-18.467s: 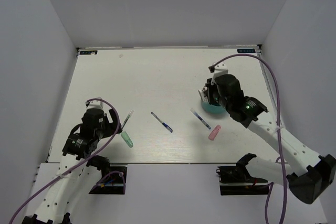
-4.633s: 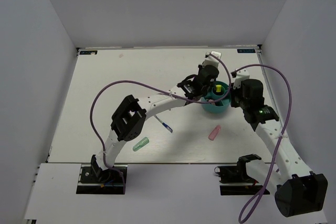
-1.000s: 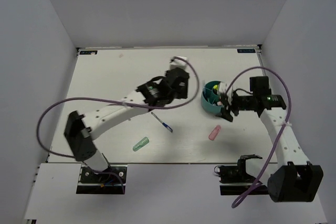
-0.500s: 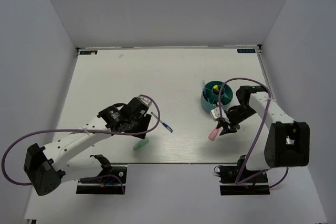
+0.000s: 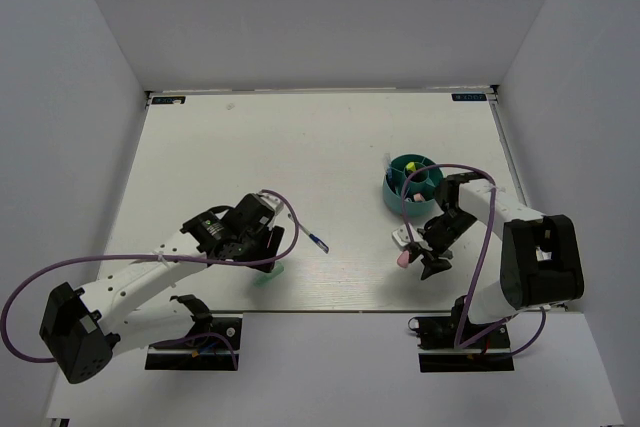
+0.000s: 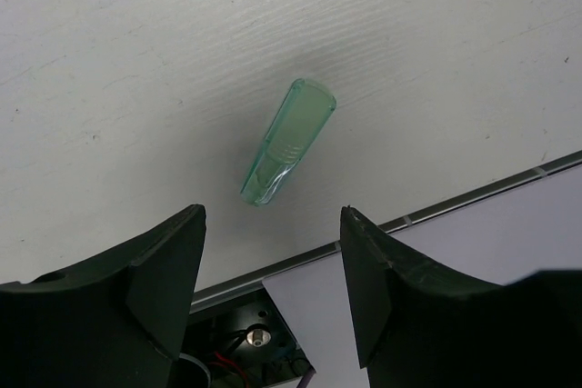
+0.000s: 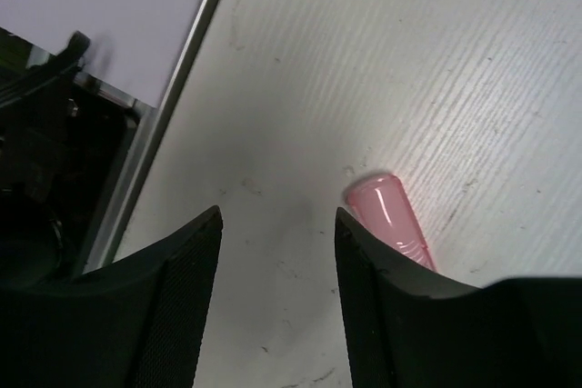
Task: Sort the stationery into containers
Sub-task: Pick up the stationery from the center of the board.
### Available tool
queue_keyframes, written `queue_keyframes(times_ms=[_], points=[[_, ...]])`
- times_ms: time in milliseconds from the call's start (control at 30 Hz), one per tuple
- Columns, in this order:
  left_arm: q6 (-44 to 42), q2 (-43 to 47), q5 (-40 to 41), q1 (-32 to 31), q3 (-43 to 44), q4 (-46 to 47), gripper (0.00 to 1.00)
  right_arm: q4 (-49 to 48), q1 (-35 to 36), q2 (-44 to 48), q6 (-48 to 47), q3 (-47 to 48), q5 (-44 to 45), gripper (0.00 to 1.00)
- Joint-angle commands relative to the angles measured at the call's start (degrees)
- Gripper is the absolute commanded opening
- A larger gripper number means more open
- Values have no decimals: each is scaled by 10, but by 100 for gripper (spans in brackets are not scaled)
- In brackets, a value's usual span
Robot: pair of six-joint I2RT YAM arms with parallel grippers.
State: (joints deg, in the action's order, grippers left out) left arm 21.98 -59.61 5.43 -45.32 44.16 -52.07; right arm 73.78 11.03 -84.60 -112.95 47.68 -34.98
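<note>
The round teal tub (image 5: 411, 187) stands right of centre with a yellow-capped marker (image 5: 409, 165) in it. A mint-green stubby piece (image 6: 286, 143) lies on the table just ahead of my open, empty left gripper (image 6: 271, 211). From above, that gripper (image 5: 271, 248) hovers over the piece (image 5: 267, 275) near the front edge. A pink stubby piece (image 7: 392, 220) lies beside the right finger of my open, empty right gripper (image 7: 277, 215), partly hidden behind it. From above, the pink piece (image 5: 403, 258) lies by that gripper (image 5: 417, 253). A thin blue pen (image 5: 318, 241) lies between the arms.
The table's front edge (image 6: 473, 197) runs just in front of the green piece, with the left arm's base mount (image 5: 205, 333) below it. The right base mount (image 5: 455, 335) sits below the pink piece. White walls enclose the table on three sides.
Both arms have come back from the tub toward the front edge. My left gripper moved over the green piece. My right gripper dropped from beside the tub to the pink piece.
</note>
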Motion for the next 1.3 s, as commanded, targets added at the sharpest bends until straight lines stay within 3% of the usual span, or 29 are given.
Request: queue_keyframes(times_ms=[0, 267, 700, 933, 1133, 1267], points=[[-10, 14, -15, 10, -11, 21, 71, -40, 10, 4, -366, -7, -9, 56], [-14, 21, -23, 16, -17, 26, 71, -178, 30, 15, -262, -43, 10, 59], [-13, 29, -34, 16, -22, 29, 71, -283, 54, 2, -224, -69, 98, 59], [-11, 28, -35, 16, -26, 29, 71, -268, 57, -22, -248, -75, 136, 49], [-9, 34, -39, 16, -29, 28, 71, -185, 59, -66, -281, -43, 157, 42], [-8, 38, -39, 16, -33, 27, 71, -210, 62, -69, -251, -58, 174, 37]])
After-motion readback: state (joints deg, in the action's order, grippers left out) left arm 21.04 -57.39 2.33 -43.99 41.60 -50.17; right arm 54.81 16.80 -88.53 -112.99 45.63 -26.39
